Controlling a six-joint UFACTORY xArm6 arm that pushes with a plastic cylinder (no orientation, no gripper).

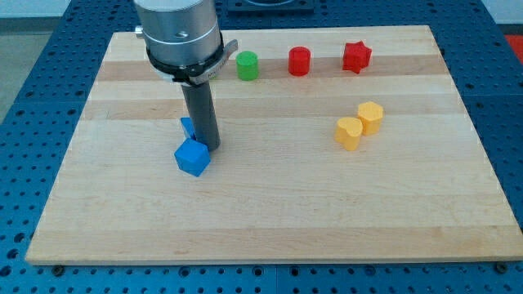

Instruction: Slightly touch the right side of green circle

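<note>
The green circle is a short green cylinder near the view's top, a little left of centre, on the wooden board. My tip is the lower end of the dark rod, well below and to the left of the green circle. It stands between two blue blocks: a blue cube just below-left of it and a second blue block partly hidden behind the rod. The tip is apart from the green circle.
A red cylinder and a red star lie to the right of the green circle along the view's top. Two yellow blocks sit side by side at the view's right middle.
</note>
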